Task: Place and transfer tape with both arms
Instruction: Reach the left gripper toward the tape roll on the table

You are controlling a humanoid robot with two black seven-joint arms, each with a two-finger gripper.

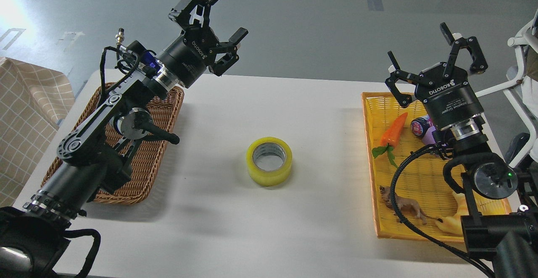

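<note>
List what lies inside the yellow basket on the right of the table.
In the yellow basket: a toy carrot, a purple-capped bottle, a brown toy animal and a pale yellow toy. The right arm covers part of the basket, so anything beneath it cannot be seen.

Both arms rise from the lower corners; the left gripper (222,22) at upper left and right gripper (424,57) at upper right hold jaws spread, empty.

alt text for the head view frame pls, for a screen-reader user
A roll of translucent yellow packing tape lies flat mid-table between two raised black robot arms, left gripper and right gripper both open and empty. A brown wicker basket sits left; a yellow woven tray with toys sits right.
</note>
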